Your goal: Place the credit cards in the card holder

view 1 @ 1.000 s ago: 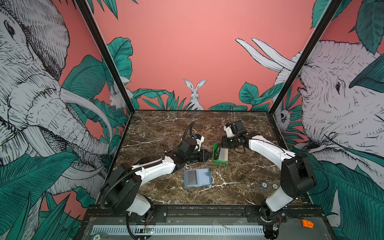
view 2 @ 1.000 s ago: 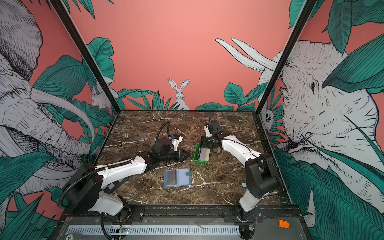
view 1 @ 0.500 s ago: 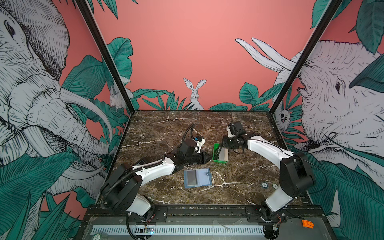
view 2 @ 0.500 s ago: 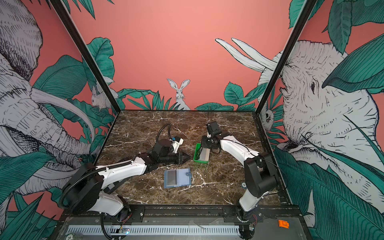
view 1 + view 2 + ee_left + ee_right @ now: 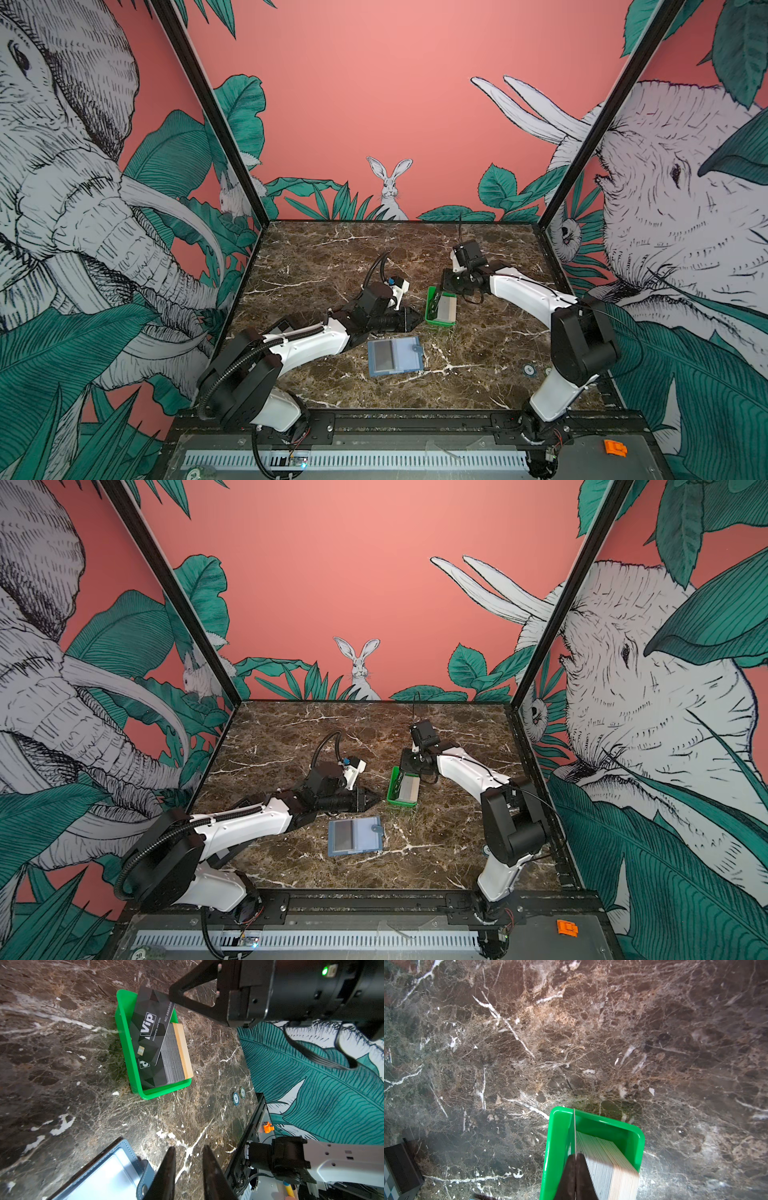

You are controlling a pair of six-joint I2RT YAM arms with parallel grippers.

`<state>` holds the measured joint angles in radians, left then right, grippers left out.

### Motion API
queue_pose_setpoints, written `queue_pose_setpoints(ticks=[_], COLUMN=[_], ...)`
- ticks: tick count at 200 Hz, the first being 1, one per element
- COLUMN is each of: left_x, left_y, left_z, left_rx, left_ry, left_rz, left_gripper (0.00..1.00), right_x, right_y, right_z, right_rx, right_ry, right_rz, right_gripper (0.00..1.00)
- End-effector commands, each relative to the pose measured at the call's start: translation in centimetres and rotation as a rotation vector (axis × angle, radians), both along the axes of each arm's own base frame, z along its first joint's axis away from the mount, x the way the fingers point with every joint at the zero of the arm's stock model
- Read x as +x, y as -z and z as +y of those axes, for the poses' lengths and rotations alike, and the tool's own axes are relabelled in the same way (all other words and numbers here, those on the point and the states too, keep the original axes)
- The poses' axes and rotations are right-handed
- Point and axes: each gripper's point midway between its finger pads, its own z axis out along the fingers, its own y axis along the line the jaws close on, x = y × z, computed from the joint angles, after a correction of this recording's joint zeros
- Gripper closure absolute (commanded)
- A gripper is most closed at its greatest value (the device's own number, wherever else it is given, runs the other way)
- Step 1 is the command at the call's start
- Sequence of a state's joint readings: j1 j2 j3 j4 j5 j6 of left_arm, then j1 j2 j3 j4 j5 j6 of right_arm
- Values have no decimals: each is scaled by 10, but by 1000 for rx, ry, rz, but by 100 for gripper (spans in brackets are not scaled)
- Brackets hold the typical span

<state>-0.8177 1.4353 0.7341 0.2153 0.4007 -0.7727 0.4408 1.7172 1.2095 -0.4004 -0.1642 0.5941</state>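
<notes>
A stack of grey and beige credit cards [image 5: 176, 1057] stands on edge in a small green tray [image 5: 432, 318] mid-table in both top views. My right gripper [image 5: 575, 1156] is shut on one black VIP card [image 5: 151, 1028], tilted up out of the tray's far end; the right wrist view shows this card edge-on [image 5: 574, 1130]. The slate-blue card holder [image 5: 395, 356] lies open and flat in front of the tray, its clear pocket up and its snap tab [image 5: 145, 1180] by my left gripper [image 5: 189, 1153]. That gripper hovers low over the marble, slightly open and empty.
Two small round tokens [image 5: 235, 1098] lie on the marble near the right arm's base [image 5: 552, 399]. The black frame rail [image 5: 415, 419] runs along the table's front edge, with an orange piece [image 5: 615, 448] beyond it. Painted walls close in the back and both sides.
My left gripper has drifted slightly forward and right, toward the gap between the tray and the card holder. The right gripper has barely moved, still holding the card.
</notes>
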Motion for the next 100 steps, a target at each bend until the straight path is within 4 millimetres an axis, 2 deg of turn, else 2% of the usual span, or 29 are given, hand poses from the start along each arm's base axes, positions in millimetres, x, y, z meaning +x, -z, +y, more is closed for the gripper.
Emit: queue_pose_setpoints(ticks=[1, 67, 100], left_x=[1, 1, 0], left_y=[-16, -17, -17], left_z=[-3, -4, -4], left_rx=[-36, -38, -40], left_ry=[-8, -9, -8], left_rz=[-33, -33, -32], left_gripper=[75, 75, 75], right_x=[7, 5, 2], right_y=[-5, -3, 1], right_z=[6, 10, 13], right_rx=[0, 7, 5], right_ry=[-16, -27, -36], right_rz=[-23, -13, -3], right_gripper=[95, 83, 81])
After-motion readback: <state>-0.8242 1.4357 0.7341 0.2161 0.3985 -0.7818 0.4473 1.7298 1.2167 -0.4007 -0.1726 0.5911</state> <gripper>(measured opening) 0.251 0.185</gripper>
